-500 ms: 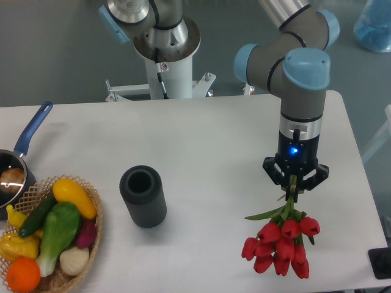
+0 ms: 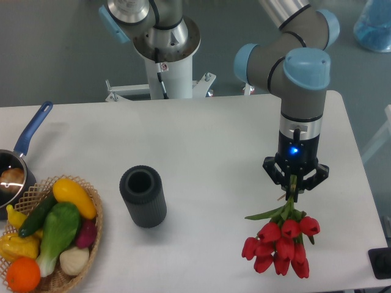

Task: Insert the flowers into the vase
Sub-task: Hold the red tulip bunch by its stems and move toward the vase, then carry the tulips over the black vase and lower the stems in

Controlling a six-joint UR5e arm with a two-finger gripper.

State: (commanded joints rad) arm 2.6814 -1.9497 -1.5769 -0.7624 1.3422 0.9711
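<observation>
Holding: your gripper (image 2: pixel 294 190) has its two fingers pinched on the green stems of the flowers (image 2: pixel 282 246).
Flowers: you see a bunch of red tulips on the right side of the table (image 2: pixel 208 146), near the front edge. The red buds point toward the front and the stems point up into the gripper.
Flowers on the table or in the air: you cannot tell from this one view if the buds rest on the table or hang just over it.
Vase: the vase (image 2: pixel 143 196) is the dark ribbed tube with a round open mouth. It stands upright, left of the middle, well apart from the flowers.
Inside the vase: the mouth looks dark and nothing sticks out of it.
Other things: a basket (image 2: pixel 91 229) of vegetables sits at the near left, just beside the vase. A pan (image 2: pixel 18 165) with a blue handle sits at the left edge.
Done: you have the flowers in your grip.
Left to do: you need to lift the bunch, carry it left to the vase, turn it so the stems point down, and lower the stems into the mouth.
How far along: you are near the start, I think. No flower is in the vase yet.
</observation>
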